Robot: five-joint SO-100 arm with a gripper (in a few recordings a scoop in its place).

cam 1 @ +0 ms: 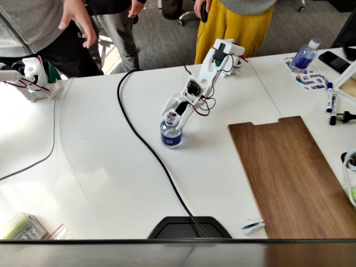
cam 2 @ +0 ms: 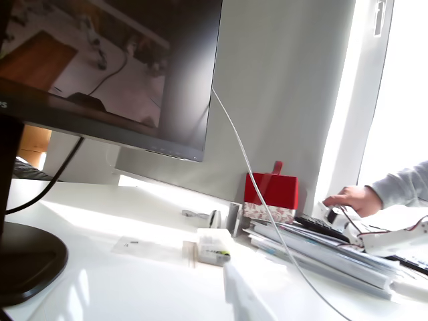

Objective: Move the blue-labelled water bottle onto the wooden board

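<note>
Fixed view, from above: the blue-labelled water bottle [cam 1: 171, 134] is shown upright on the white desk [cam 1: 100, 167], near the middle, with the pincer [cam 1: 173, 118] lowered over its cap and neck. Whether the pincer is spread or pressed onto the bottle cannot be told, since the white arm [cam 1: 201, 83] covers the fingers.

The wooden board [cam 1: 289, 172] is shown lying flat to the right in this view, well apart from the bottle, its notched short edge turned toward the far side of the desk. A strip of bare desk is left between bottle and board, so a sideways carry is judged unobstructed. A black cable [cam 1: 146, 144] is seen running just beside the bottle on the left, away from the likely path.

The bottle is judged light, smooth and somewhat yielding, with thin walls that may dent or slip under pressure. The stiffer neck just below the cap, or the labelled band, is judged the better place to take hold. As the bottle is squat, tipping on release is thought unlikely, provided it is set well inside the board's edges.
</note>
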